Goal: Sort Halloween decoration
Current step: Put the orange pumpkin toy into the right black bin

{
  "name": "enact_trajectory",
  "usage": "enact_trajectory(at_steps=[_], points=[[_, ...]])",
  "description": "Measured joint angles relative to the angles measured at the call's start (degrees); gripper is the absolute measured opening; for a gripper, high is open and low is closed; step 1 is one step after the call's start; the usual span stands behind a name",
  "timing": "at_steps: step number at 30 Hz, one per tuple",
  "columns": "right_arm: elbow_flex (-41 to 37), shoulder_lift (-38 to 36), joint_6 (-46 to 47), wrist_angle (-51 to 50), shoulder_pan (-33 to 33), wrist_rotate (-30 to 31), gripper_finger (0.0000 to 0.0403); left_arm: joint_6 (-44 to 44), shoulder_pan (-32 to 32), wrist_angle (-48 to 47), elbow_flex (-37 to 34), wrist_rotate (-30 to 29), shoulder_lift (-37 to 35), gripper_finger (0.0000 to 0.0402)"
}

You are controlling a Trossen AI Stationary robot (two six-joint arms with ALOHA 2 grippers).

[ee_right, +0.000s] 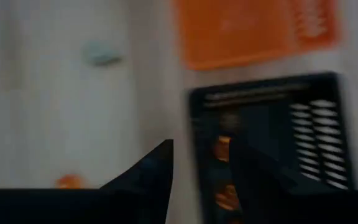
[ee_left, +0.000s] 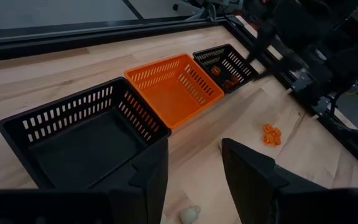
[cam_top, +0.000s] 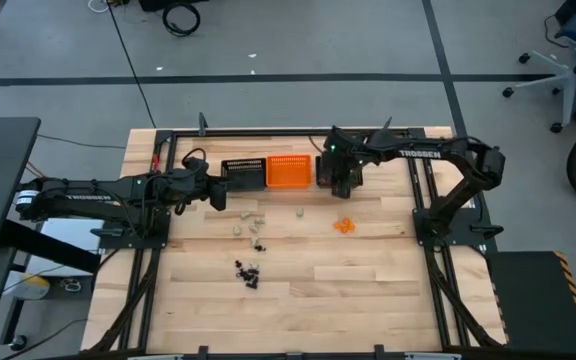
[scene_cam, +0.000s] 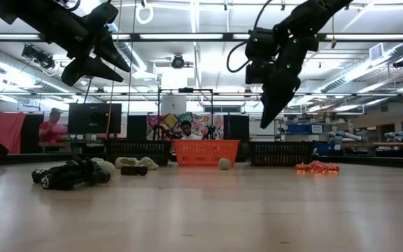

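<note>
Your right gripper (cam_top: 340,186) hangs spread and empty over the black basket (ee_left: 225,65) at its 12 o'clock, apparently having dropped orange trinkets (ee_left: 230,81) there, while more orange pieces (cam_top: 344,225) wait on the counter (cam_top: 368,290) at 6 o'clock.

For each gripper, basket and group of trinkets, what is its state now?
Left gripper: open, empty, above left black basket, which looks empty.
Right gripper: open, above right black basket, which holds orange trinkets.
Orange basket: empty.
Orange cluster, beige trinkets, black trinkets: on table.
</note>
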Motion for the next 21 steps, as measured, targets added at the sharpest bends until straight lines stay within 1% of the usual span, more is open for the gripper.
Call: enact_trajectory(at_steps=[3,9,13,17,19,21], points=[[-0.83,0.00,-0.38,-0.39,2.55,-2.36,0.0158,-0.02,0.00,0.01,0.00,0.00,-0.01,0.0157],[-4.34,0.00,-1.94,-1.16,8.08,-3.26,0.0158,-0.02,0.00,-0.01,0.00,0.00,-0.01,0.0157],[-7.12,0.00,1.49,-0.03,10.62,-3.34,0.0158,-0.02,0.00,-0.01,0.00,0.00,0.01,0.0157],[-9.19,0.00,5.21,3.13,12.54,-5.33,0.0163,0.00,0.00,-0.01,0.00,0.00,-0.01,0.0157],[-9.76,0.00,5.67,3.95,13.82,-4.87,0.0170,-0.02,0.00,-0.01,0.00,0.00,0.01,0.0157],[-10.44,0.00,5.57,5.30,15.04,-3.14,0.0177,-0.02,0.00,-0.01,0.00,0.00,0.00,0.0157]])
